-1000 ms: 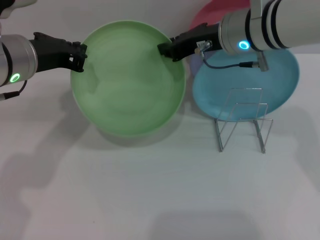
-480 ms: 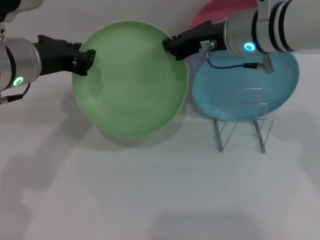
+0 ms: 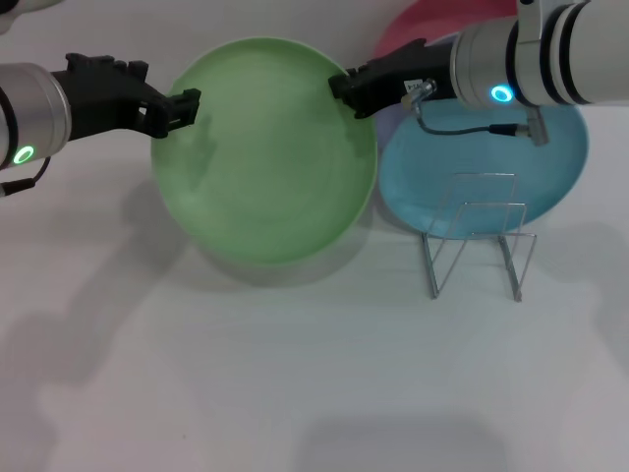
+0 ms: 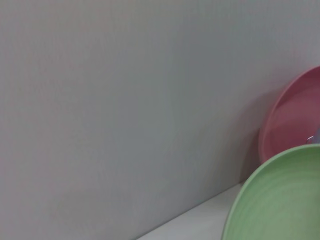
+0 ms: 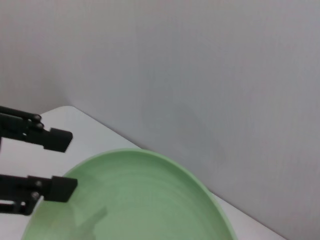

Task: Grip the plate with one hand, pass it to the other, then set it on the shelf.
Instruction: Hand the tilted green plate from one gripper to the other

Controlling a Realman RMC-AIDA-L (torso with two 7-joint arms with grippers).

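Note:
The light green plate (image 3: 263, 152) hangs tilted above the table. My right gripper (image 3: 344, 93) is shut on its upper right rim. My left gripper (image 3: 187, 103) is at the plate's upper left rim. In the right wrist view the left gripper (image 5: 62, 162) is open, with one finger above the plate's (image 5: 140, 200) edge and one level with it. The plate's rim also shows in the left wrist view (image 4: 280, 200). The silver wire shelf (image 3: 477, 236) stands, with other plates in it, on the table, right of the plate.
A turquoise plate (image 3: 555, 157) stands in the shelf, under my right arm. A pink plate (image 3: 418, 25) leans against the back wall and also shows in the left wrist view (image 4: 295, 120). The white table (image 3: 295, 374) spreads out in front.
The plate and my right gripper have shifted slightly right. My left gripper has moved right and a little up, staying at the plate's left rim.

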